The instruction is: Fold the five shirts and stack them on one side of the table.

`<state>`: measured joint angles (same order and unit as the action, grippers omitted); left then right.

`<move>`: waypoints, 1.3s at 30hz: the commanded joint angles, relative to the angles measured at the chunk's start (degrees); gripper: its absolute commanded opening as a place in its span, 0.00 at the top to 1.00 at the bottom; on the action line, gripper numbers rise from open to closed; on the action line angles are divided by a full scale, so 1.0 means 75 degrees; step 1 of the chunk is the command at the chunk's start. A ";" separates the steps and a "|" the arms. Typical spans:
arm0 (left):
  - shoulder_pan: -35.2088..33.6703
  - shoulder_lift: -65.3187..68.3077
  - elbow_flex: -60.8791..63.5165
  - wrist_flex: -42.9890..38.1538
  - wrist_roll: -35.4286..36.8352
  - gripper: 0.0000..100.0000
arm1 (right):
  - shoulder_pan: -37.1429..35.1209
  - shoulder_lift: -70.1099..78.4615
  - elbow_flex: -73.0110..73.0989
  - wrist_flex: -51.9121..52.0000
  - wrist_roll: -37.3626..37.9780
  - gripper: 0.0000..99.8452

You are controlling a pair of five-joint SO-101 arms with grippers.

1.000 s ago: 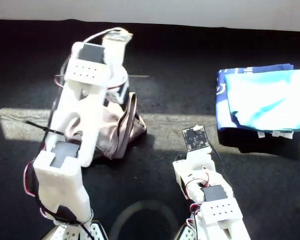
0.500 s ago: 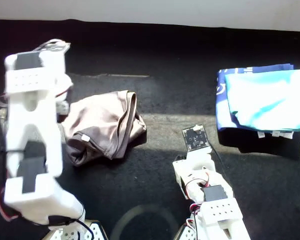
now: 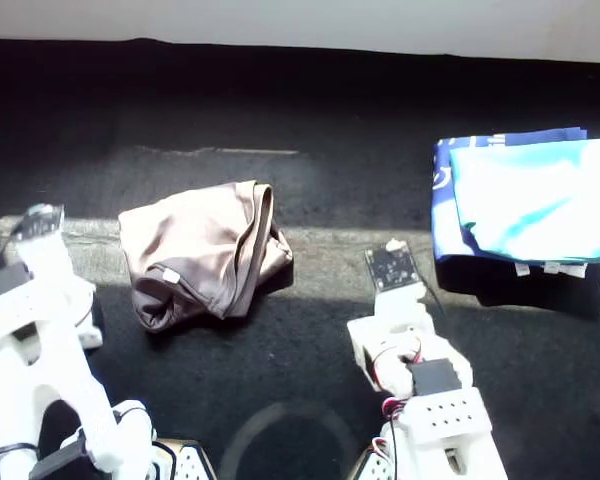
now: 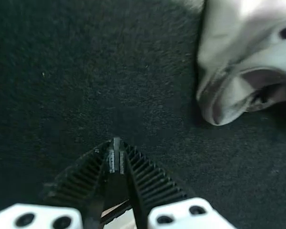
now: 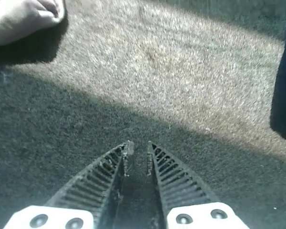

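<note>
- Left gripper (image 4: pixel 115 155): jaws being held clenched, tips touching, nothing being grasped. Being held over dark table (image 4: pixel 62 71), near edge of beige shirt (image 4: pixel 243 62).
- Right gripper (image 5: pixel 138 153): jaws being held slightly parted, nothing between them. Being positioned between beige shirt and folded stack (image 3: pixel 530 200).
- Beige shirt: being shown crumpled, unfolded, left of centre.
- Folded stack: being shown at table's right side, with turquoise shirt (image 3: pixel 540 190) on top, blue shirt (image 3: pixel 442 215) beneath, black shirt (image 3: pixel 520 285) at bottom.

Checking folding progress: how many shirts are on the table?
4: a beige shirt bunched left of centre; cyan shirt, blue shirt and black shirt stacked at right. Another may be hidden.
</note>
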<state>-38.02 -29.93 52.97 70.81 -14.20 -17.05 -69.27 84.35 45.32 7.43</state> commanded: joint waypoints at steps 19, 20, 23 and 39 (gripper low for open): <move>-0.1307 -0.0264 0.2210 -0.3130 -0.0035 0.99 | -0.4519 0.6523 -0.6746 0.1073 0.0035 0.93; -0.1307 -0.0264 0.2245 -0.3212 -0.0023 0.99 | -0.4730 0.6898 -0.6992 0.1073 0.0035 0.93; -0.1295 -0.0311 0.2303 -0.3247 -0.0023 0.99 | -0.5105 0.7977 -0.7766 0.1073 -0.0059 0.93; -0.1307 -0.0275 0.2303 -0.3270 -0.0012 0.99 | -0.5316 1.0532 -0.9102 0.1061 -0.0539 0.80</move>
<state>-46.81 -31.60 70.11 48.22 -14.11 -59.34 9.05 18.77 53.85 3.56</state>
